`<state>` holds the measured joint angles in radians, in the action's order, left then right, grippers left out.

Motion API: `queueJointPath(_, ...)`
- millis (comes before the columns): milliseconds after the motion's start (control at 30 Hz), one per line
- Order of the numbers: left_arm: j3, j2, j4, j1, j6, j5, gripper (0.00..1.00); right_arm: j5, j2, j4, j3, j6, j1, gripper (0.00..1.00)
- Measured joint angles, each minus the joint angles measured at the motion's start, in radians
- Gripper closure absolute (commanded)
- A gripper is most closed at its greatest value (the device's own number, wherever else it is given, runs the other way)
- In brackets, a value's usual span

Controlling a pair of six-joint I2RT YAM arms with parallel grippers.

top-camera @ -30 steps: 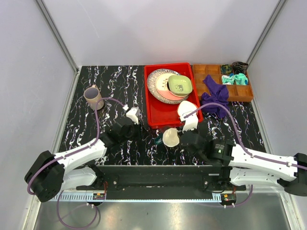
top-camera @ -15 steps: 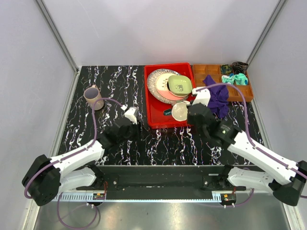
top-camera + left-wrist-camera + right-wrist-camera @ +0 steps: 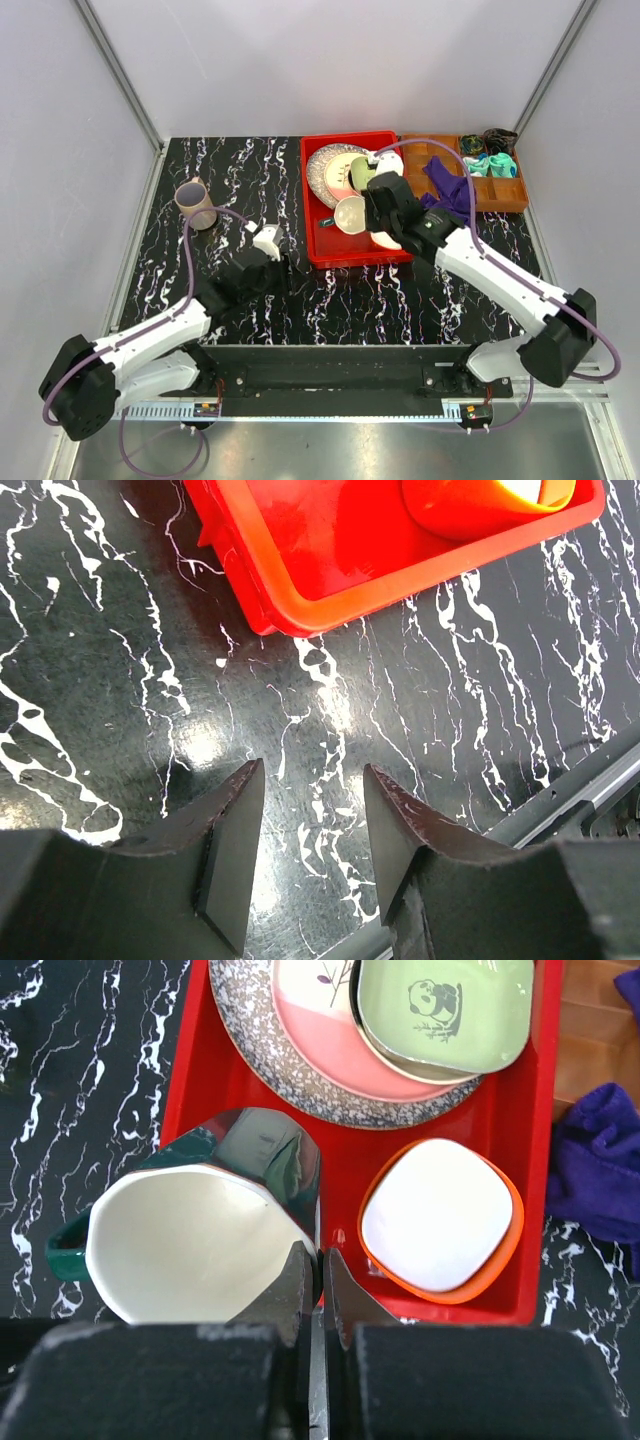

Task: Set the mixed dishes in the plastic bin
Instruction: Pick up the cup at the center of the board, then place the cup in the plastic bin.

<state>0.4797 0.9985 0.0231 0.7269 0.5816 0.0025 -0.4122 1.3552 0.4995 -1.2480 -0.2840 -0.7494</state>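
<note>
My right gripper (image 3: pixel 320 1260) is shut on the rim of the dark green mug (image 3: pixel 190 1230), one finger inside its cream interior and one outside. It holds the mug (image 3: pixel 350 213) over the left part of the red plastic bin (image 3: pixel 318 250). In the bin lie the speckled grey plate (image 3: pixel 250 1040), the pink-cream plate (image 3: pixel 320 1050), the light green bowl (image 3: pixel 445 1010) and the orange-white bowl (image 3: pixel 440 1215). The mauve cup (image 3: pixel 196 203) stands on the table far left. My left gripper (image 3: pixel 312 780) is open and empty over the table near the bin's front corner (image 3: pixel 330 570).
A brown compartmented tray (image 3: pixel 500 195) sits right of the bin, with a purple cloth (image 3: pixel 450 190) draped over its near edge and teal cloths (image 3: pixel 490 165) in its cells. Grey walls enclose the black marbled table (image 3: pixel 240 180).
My right arm has lifted the mug from the table in front of the bin and carried it over the bin. My left gripper has opened wider and drawn slightly back to the left.
</note>
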Motion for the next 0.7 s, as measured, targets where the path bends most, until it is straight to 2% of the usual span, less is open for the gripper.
queueJointPath(367,-0.024,-0.056,0.04,0.0,0.003,-0.034,0.51,0.171,0.196,0.025,-0.159,0.002,0.096,1.0)
queueJointPath(700,-0.024,-0.056,0.054,0.0,0.004,-0.041,0.51,0.204,0.266,0.121,-0.247,0.013,0.115,1.0)
